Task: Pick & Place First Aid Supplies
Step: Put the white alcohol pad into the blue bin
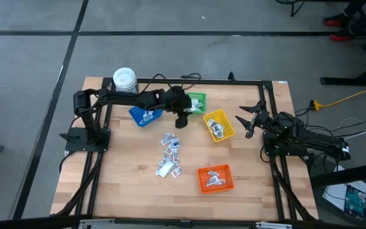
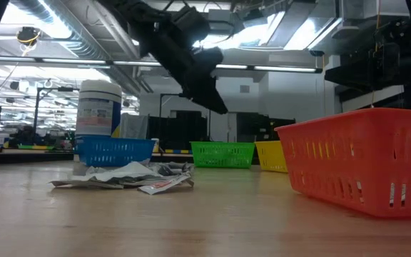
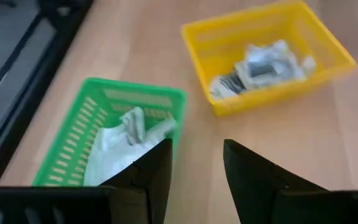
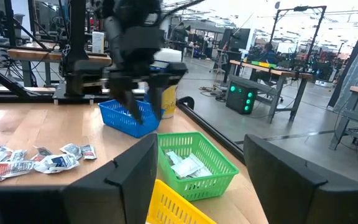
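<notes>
The first aid packets, small, flat, white and silvery, lie in a loose pile (image 1: 169,156) mid-table, also seen in the low view (image 2: 127,175). More packets lie in the green bin (image 3: 126,134), the yellow bin (image 3: 263,65), the blue bin (image 1: 146,114) and the orange bin (image 1: 215,178). My left gripper (image 1: 182,119) hovers open and empty above the table beside the green bin (image 1: 196,102), its fingers (image 3: 154,171) pointing down. My right gripper (image 1: 246,121) waits open at the table's right, beyond the yellow bin (image 1: 219,124).
A white-lidded jar with a blue label (image 1: 125,79) stands at the far left behind the blue bin. A black frame (image 1: 170,81) runs around the table. Bare wood lies between the pile and the bins. Workbenches and gear fill the room behind (image 4: 278,62).
</notes>
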Robot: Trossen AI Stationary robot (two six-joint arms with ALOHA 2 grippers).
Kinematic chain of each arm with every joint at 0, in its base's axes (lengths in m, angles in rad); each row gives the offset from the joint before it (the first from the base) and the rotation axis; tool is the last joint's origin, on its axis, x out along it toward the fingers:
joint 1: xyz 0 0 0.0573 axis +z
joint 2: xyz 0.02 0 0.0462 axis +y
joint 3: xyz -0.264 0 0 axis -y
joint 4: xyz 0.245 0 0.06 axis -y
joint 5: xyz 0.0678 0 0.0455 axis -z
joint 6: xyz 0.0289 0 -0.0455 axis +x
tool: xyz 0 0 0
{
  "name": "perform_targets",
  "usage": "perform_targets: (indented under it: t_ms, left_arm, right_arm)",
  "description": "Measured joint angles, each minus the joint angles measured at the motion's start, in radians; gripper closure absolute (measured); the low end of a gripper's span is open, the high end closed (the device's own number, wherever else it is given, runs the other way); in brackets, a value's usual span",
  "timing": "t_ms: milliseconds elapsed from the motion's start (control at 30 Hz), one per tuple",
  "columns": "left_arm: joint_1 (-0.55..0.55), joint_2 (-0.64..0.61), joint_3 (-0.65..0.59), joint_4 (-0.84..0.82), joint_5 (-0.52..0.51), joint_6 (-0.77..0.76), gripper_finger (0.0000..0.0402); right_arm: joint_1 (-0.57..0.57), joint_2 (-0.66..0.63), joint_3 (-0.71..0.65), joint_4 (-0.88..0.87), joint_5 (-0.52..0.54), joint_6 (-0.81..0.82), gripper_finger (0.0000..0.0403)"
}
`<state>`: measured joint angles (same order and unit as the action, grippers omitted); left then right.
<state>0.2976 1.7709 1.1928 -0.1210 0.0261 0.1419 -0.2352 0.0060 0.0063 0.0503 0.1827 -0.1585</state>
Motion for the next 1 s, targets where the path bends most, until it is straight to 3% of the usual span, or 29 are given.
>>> perform_targets:
  t_ms: [333, 1000]
  left_arm:
    - [-0.073, -0.036, 0.001, -0.027, -0.008, 0.189, 0.0266]
    - [-0.238, -0.039, 0.001, -0.13, -0.008, 0.186, 0.0276]
  right_arm:
    - [0.0, 0.001, 0.0, 0.0, 0.0, 0.0, 0.0166]
    - [0.0, 0.001, 0.0, 0.0, 0.0, 0.0, 0.0166]
